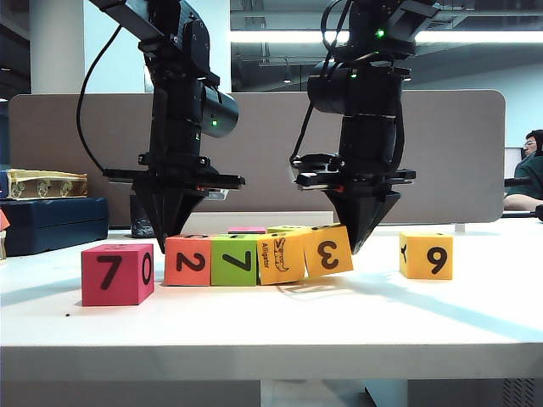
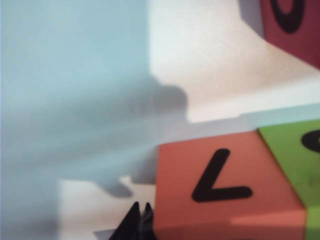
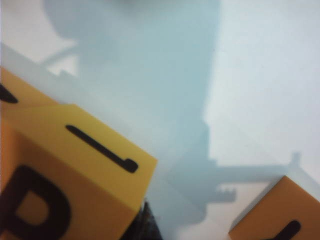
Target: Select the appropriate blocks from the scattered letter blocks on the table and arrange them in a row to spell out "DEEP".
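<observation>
1. Four blocks form a touching row near the white tabletop (image 1: 271,326) front edge: orange "2" block (image 1: 187,260), green "7" block (image 1: 233,260), alligator block (image 1: 280,258), tilted "3" block (image 1: 328,250).
2. Bare tabletop separates the "3" block from the "9" block (image 1: 426,255).
3. The red cube (image 1: 117,273) sits just beside the "2" block.
4. The left gripper (image 1: 166,227), fingers together and empty, hangs at the left side of the "2" block.
5. The right gripper (image 1: 362,231) points down behind the "3" block; it is shut.

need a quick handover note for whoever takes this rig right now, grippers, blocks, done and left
Left gripper: shut, empty, at the left side of the orange block.
Right gripper: looks shut, tip against the tilted 3 block.
Blocks: orange, green block, alligator block and 3 block stand in a row on the table.
Done: four blocks lined up.
Left: square the tilted end block.
</observation>
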